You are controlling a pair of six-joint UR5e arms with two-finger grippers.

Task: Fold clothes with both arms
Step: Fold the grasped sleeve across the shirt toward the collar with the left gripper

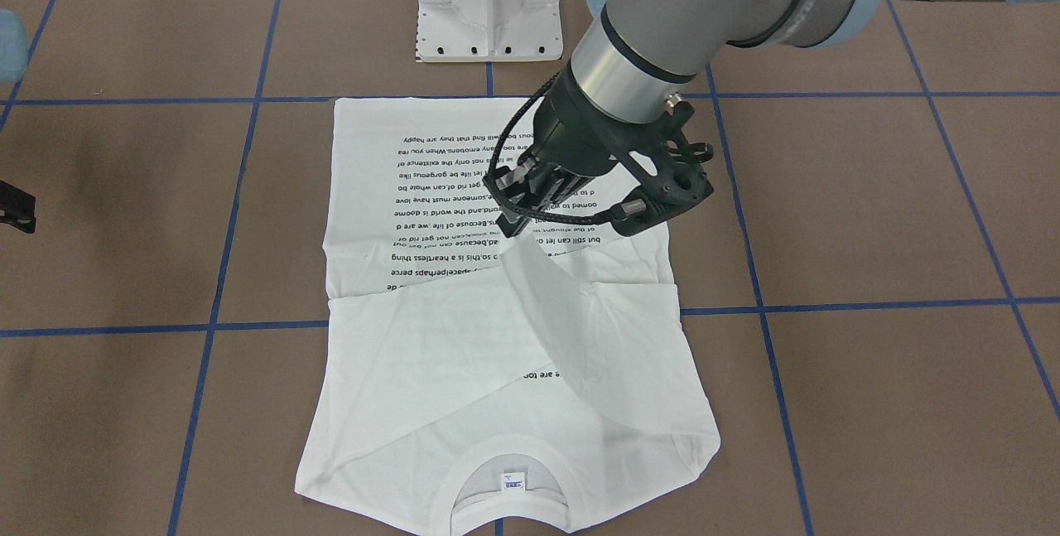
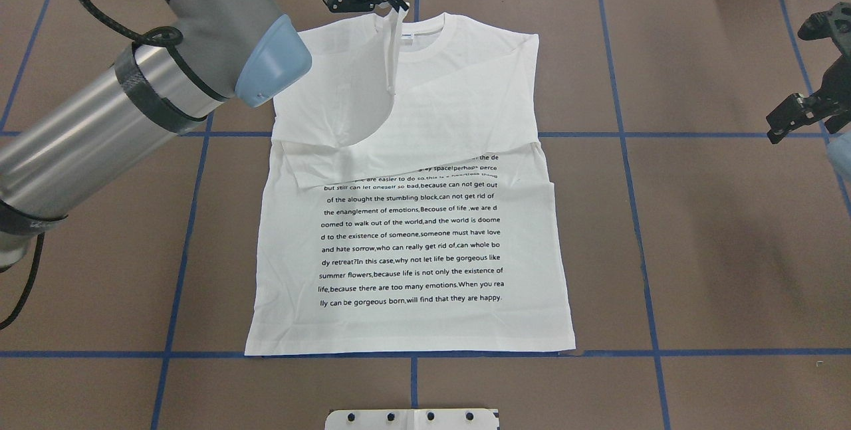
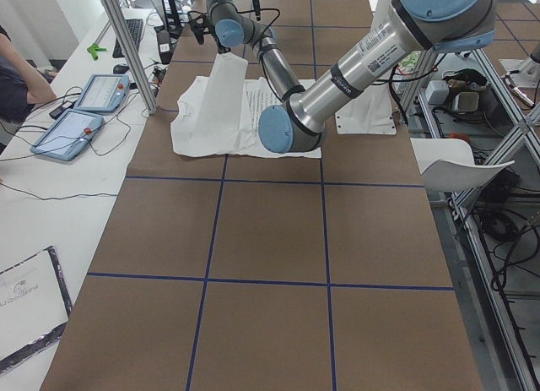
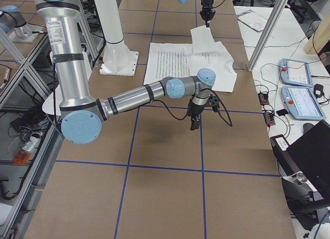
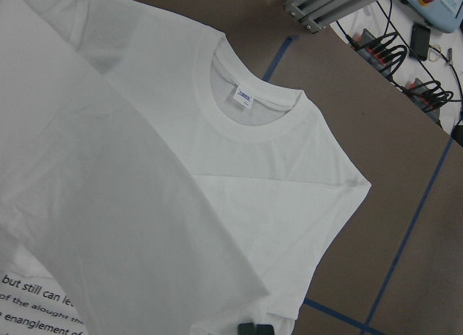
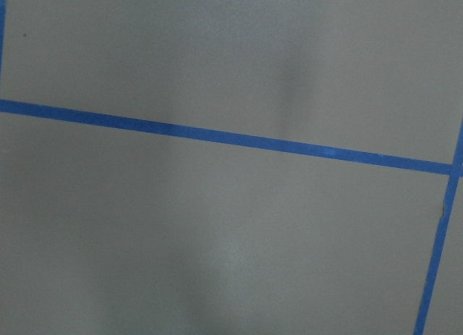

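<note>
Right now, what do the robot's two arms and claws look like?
Both the left arm and right arm are grey metal tubes with light-blue joint caps. The left claw and right claw are black, with a black cable looping beside the left one. The left arm carries a white printed label.

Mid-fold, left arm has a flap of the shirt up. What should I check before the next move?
1. Left gripper shut on the lifted flap: ok.
2. T-shirt body lying flat, print side up: ok.
3. Right gripper clear of the cloth, over bare table: ok.
4. Right gripper open and ready to grasp: cannot tell.
5. Collar uncovered in the left wrist view: ok.
</note>
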